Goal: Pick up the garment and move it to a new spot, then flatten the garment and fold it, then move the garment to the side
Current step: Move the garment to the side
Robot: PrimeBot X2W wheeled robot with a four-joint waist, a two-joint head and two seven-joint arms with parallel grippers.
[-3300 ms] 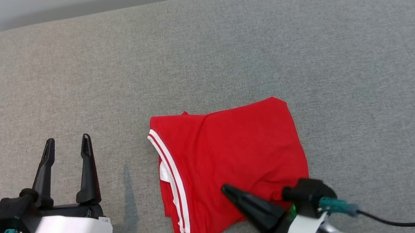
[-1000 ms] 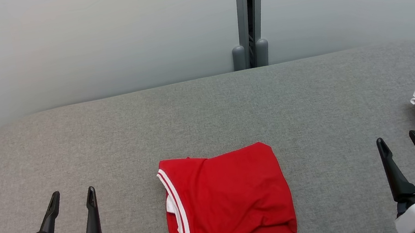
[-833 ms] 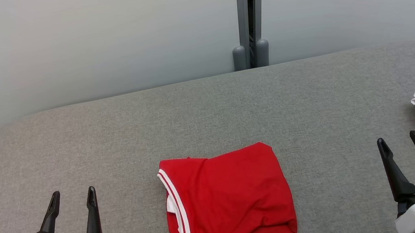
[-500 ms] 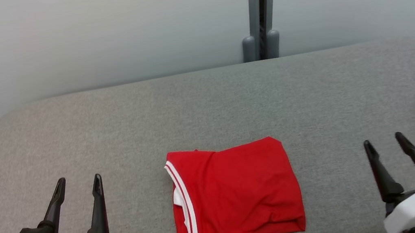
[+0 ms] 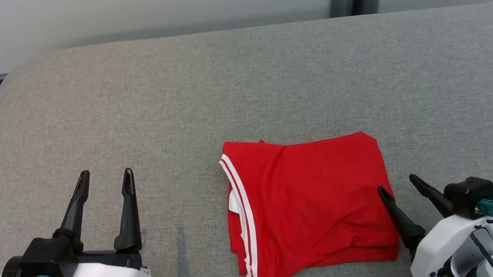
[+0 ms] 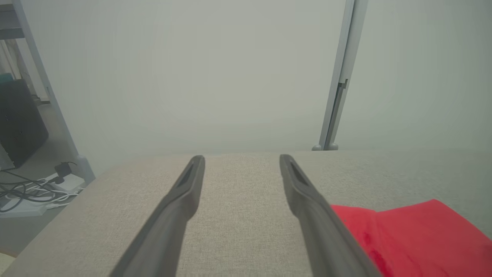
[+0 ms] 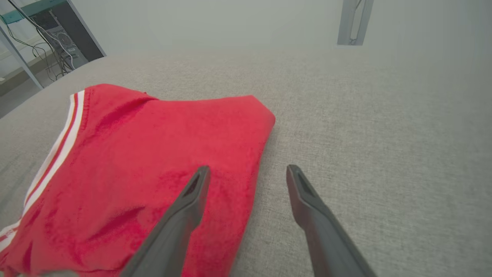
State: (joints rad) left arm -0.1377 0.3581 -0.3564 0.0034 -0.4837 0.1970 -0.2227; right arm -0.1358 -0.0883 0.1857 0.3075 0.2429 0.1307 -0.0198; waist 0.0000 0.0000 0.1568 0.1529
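As far as can be judged from how things lie, well past the middle of the job. Nearest, at lower right: right tool (image 5: 396,183), fingers spread wide and pinching nothing, inner finger over the right edge of the red cloth garment with white-striped trim (image 5: 314,197), outer finger over the grey fabric-covered bench (image 5: 219,88) just beside that edge. Cannot tell whether touching the cloth or hovering just above it. At lower left: left tool (image 5: 106,172), likewise spread wide and empty, well apart from the garment off to its right. Between the two tools, much closer to the right one: garment folded into a compact, squarish stack, lying flat on the bench, striped edge turned toward the left tool, a few soft wrinkles on the side by the right tool. Beyond both tools: open bench surface. Judged done: pickup, move to a new spot, flattening, folding. Judged left: taking hold of the stack and shifting it to the side. Not yet begun, with nothing pinched.
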